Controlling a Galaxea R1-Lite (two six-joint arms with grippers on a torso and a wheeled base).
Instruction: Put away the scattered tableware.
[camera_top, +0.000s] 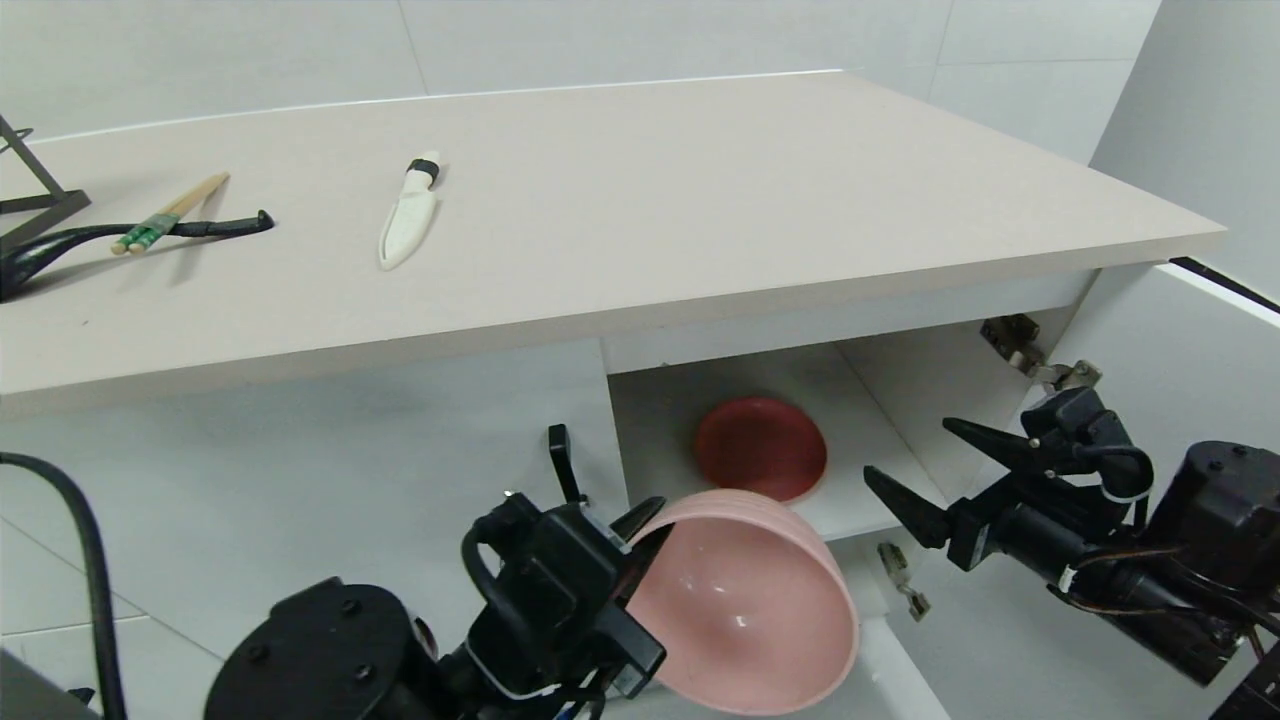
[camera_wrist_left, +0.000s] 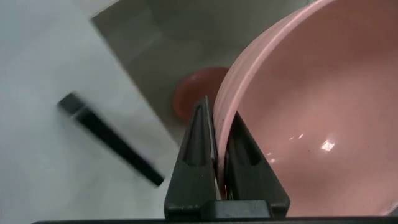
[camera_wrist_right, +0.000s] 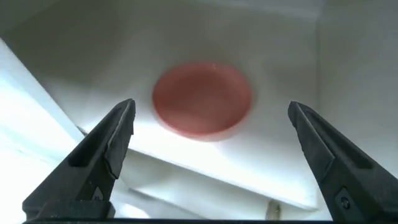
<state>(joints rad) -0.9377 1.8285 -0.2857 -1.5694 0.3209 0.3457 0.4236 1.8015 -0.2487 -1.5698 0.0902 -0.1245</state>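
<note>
Left gripper (camera_top: 645, 525) pinched tight on the rim of the pink bowl (camera_top: 745, 610). Bowl tipped on edge, held low just outside the open cupboard (camera_top: 660, 410). Red dish (camera_top: 760, 447) sits on the cupboard shelf, behind the bowl. Right gripper (camera_top: 910, 448) spread wide, nothing in it, before the cupboard opening, right of the bowl. On the counter (camera_top: 750, 190) above: chopsticks (camera_top: 170, 213) lying across a black utensil (camera_top: 215, 227), white sheathed knife (camera_top: 410, 215) near them

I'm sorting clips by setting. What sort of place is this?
Most likely a kitchen: a pale counter against a tiled wall with chopsticks on it, an open cabinet below holding a red bowl, and a pink bowl in the left gripper.
</note>
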